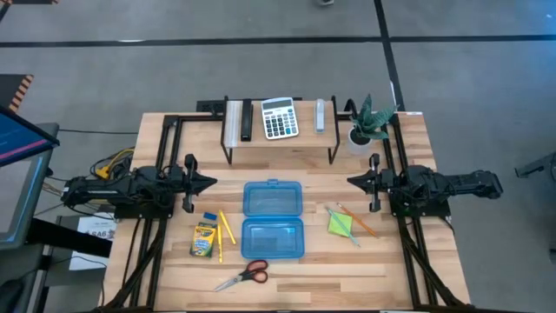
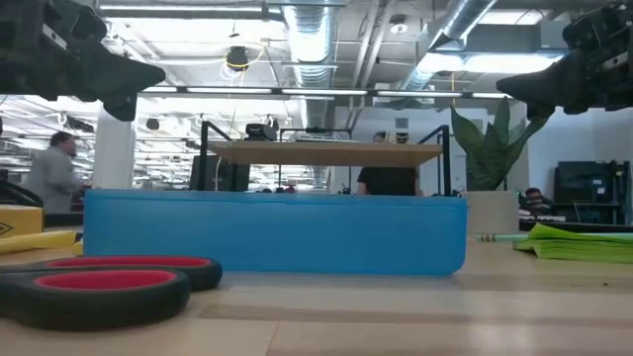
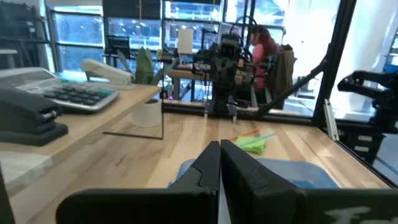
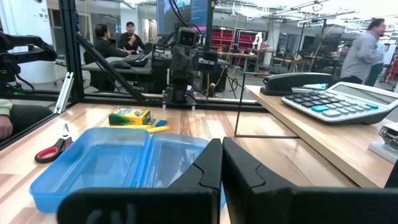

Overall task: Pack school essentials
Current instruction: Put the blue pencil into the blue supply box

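Calculator, white-grey (image 1: 279,117), plain overhead and in both wrist views, red-handled scissors (image 1: 244,276) lay bottom centre, clenched left gripper (image 1: 208,182) and clenched right gripper (image 1: 352,181) flanked open blue plastic case (image 1: 273,220).

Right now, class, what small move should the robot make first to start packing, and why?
Probably open the left tool and lower it to the crayon box: both tools look shut and raised, the right tool too, the blue case lies open and empty, and nothing is packed.

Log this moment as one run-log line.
stage: not started | left gripper: shut, parked left | right gripper: shut, parked right | blue case: open, empty | scissors, crayon box, sticky-note pad: on table
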Controlling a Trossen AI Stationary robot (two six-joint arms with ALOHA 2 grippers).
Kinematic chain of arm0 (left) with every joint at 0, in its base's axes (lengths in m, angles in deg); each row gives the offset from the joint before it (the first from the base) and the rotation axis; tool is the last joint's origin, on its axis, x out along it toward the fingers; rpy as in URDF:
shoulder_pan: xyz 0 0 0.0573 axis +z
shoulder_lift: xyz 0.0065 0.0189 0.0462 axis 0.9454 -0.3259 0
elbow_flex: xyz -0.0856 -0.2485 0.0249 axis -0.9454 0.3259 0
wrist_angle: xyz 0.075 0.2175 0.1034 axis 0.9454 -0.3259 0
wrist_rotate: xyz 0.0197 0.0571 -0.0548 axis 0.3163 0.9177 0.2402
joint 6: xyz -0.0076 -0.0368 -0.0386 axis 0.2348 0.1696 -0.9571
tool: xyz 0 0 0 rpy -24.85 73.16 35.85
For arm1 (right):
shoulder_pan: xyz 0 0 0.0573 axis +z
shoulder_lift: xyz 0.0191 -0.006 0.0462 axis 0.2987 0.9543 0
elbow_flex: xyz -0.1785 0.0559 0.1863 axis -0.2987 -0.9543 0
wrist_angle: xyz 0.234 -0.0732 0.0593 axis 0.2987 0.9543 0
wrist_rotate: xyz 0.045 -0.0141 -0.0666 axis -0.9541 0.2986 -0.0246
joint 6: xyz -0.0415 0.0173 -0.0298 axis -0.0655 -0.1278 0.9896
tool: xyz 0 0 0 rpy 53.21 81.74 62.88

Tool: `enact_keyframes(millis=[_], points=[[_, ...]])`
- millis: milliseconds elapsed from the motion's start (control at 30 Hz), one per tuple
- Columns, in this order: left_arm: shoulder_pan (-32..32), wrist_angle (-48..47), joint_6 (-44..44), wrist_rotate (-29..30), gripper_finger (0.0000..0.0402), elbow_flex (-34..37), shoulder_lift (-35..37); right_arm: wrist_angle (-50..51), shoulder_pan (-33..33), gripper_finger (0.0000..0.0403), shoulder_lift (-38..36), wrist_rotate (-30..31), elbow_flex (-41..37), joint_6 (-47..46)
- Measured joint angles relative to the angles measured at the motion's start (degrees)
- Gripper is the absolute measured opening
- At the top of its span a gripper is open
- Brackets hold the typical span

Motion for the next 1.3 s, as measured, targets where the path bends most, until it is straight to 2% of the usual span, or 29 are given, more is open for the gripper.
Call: enact_keyframes(millis=[400,1067,1300], points=[[0.0,1.2,-14.7,-0.1,0.0000,0.0,0.0,0.0,0.0,0.0027,0.0,0.0,0.0,0.0],[0.0,3.3,-13.5,-0.6,0.0000,0.0,0.0,0.0,0.0,0.0027,0.0,0.0,0.0,0.0],[-0.2,3.3,-16.8,-2.9,0.0000,0.0,0.0,0.0,0.0,0.0029,0.0,0.0,0.0,0.0]])
